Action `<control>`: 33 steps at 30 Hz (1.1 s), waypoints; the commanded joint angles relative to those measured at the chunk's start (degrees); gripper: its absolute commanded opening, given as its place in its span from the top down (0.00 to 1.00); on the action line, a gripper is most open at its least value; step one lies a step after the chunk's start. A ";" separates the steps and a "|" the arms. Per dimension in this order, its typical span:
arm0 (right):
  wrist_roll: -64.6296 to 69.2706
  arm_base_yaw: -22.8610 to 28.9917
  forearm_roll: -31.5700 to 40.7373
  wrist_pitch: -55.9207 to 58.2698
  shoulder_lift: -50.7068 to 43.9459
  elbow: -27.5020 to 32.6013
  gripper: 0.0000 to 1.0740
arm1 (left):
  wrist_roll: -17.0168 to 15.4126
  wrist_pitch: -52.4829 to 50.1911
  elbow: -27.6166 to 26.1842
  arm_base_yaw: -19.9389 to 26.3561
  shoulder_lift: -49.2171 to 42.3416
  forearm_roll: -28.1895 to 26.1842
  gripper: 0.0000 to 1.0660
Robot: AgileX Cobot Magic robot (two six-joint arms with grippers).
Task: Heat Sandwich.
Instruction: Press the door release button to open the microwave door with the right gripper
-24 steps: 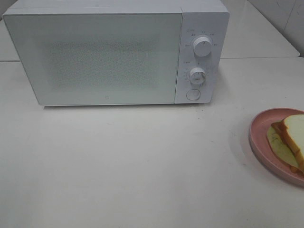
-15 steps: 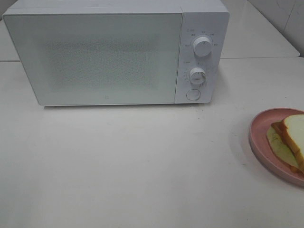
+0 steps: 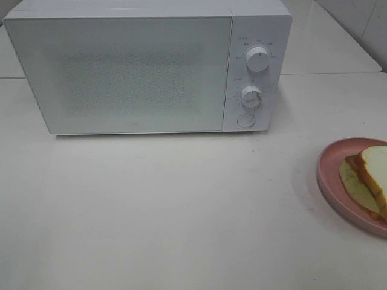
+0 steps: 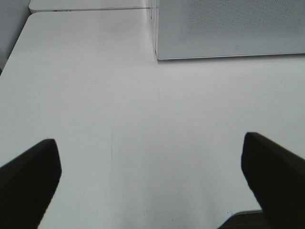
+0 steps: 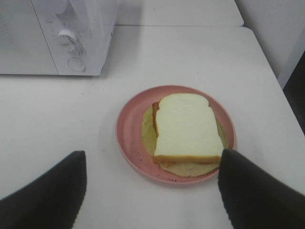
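Note:
The sandwich (image 5: 187,128), white bread with a tan crust and pale yellow-green filling, lies on a round pink plate (image 5: 129,129). In the high view both sit at the table's right edge, the sandwich (image 3: 370,175) cut off by the frame on its plate (image 3: 331,175). The white microwave (image 3: 139,66) stands at the back with its door shut. My right gripper (image 5: 152,186) is open, hanging above the table just short of the plate. My left gripper (image 4: 150,179) is open over bare table in front of the microwave's corner (image 4: 228,28). Neither arm shows in the high view.
The microwave's control panel carries two knobs (image 3: 258,58) and a round button (image 3: 245,121) on its right side. The white table (image 3: 181,205) ends close to the right of the plate, with a wall beyond it.

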 commanded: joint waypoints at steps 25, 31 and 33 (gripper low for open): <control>-0.40 -0.29 -0.40 -21.89 23.84 -1.89 0.31 | -0.11 -0.80 0.06 -0.34 -1.32 -0.11 0.08; -0.40 -0.29 -0.40 -26.59 28.42 -1.89 0.31 | -0.11 -0.80 0.06 -0.34 -1.32 -0.11 0.08; -0.40 -0.29 -0.40 -29.05 31.40 -1.89 0.31 | -0.11 -0.80 0.06 -0.34 -1.32 -0.11 0.08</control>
